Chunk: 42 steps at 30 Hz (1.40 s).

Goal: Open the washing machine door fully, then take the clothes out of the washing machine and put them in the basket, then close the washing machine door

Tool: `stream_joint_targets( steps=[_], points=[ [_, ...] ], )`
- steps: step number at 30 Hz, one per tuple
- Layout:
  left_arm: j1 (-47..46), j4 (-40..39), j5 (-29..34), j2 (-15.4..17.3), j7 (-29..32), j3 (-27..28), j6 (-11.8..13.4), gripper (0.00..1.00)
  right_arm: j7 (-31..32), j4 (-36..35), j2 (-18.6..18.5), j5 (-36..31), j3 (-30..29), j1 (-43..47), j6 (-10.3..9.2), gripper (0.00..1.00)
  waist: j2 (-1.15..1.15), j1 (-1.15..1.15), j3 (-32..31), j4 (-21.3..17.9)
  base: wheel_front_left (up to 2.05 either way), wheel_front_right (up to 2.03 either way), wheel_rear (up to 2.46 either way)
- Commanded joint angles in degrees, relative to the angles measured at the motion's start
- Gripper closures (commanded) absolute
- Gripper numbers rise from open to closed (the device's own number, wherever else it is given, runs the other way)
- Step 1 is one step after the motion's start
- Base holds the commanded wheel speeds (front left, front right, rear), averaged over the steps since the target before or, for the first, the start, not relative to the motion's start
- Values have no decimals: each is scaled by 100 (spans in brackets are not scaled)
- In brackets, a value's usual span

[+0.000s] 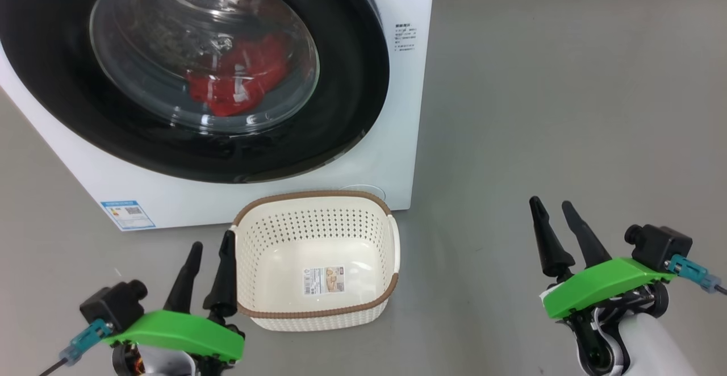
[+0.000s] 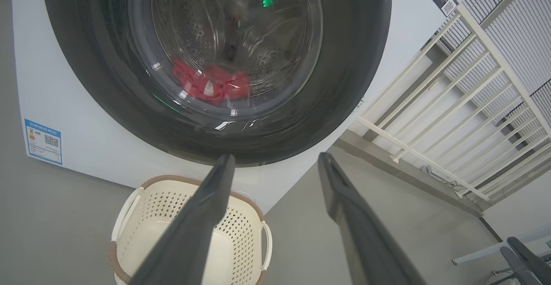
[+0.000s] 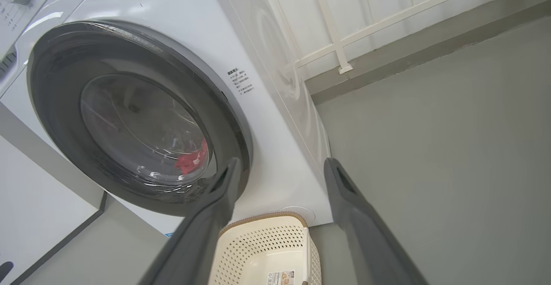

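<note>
First step, I judged: the washing machine door was shut, red clothes behind its glass, the basket just before it. My left gripper and right gripper hung parted, empty; next I needed the door's edge.

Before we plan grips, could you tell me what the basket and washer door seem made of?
The cream perforated basket looks like moulded matt plastic, given its even punched holes. The large round washing machine door has a glossy black rim, probably plastic, around a clear bulging centre, likely glass, showing reflections.
</note>
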Motion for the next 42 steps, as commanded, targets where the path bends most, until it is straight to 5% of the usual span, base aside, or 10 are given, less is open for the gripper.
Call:
stream_joint_targets(
  steps=[1,42],
  points=[
    [-319,-138,231,106,-88,93,62,0,-93,-133,-47,-239,109,-367,2,0,0,0,7,-3,0,0,0],
    [-1067,446,2436,161,-775,-34,205,0,-780,285,-107,-2575,555,-1188,3,0,0,0,103,10,0,0,0]
  ],
)
